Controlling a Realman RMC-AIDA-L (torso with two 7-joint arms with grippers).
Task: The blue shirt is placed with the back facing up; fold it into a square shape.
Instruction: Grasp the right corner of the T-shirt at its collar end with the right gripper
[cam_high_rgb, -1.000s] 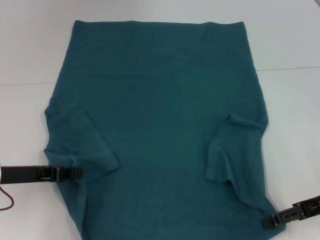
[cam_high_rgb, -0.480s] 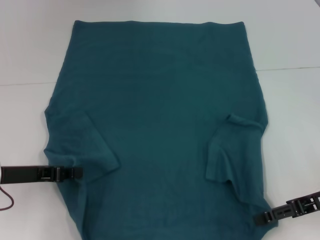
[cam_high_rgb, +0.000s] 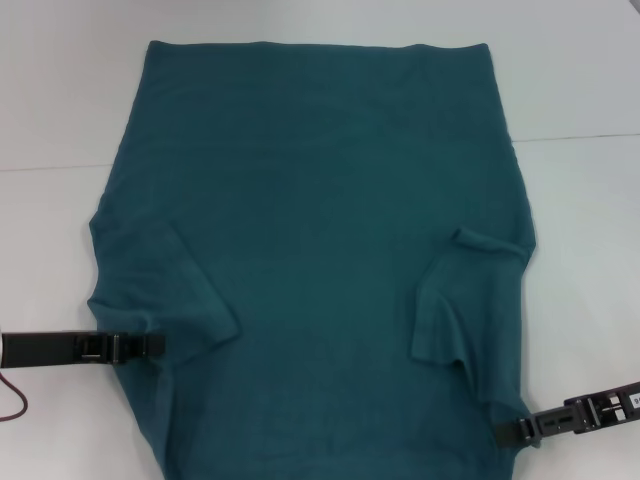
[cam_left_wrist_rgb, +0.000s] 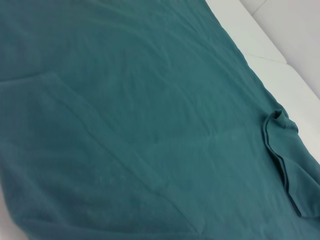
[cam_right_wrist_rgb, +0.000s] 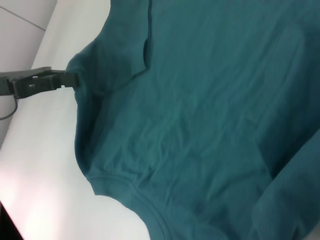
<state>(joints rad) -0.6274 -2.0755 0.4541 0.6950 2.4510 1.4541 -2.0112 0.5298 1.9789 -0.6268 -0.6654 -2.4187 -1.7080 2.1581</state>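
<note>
The head view looks steeply down on the blue shirt spread over the white surface. Both wrist views sit low and close over the cloth, looking across it; the right wrist view shares the left gripper with the head view

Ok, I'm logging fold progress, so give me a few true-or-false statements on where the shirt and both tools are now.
1. The blue shirt lies spread on the white table. True.
2. Both sleeves are folded inward. True.
3. The left tool hangs above the collar. False: it sits at the shirt's left edge, below the sleeve.
4. The right tool is at the far hem. False: it is at the near right corner.
</note>
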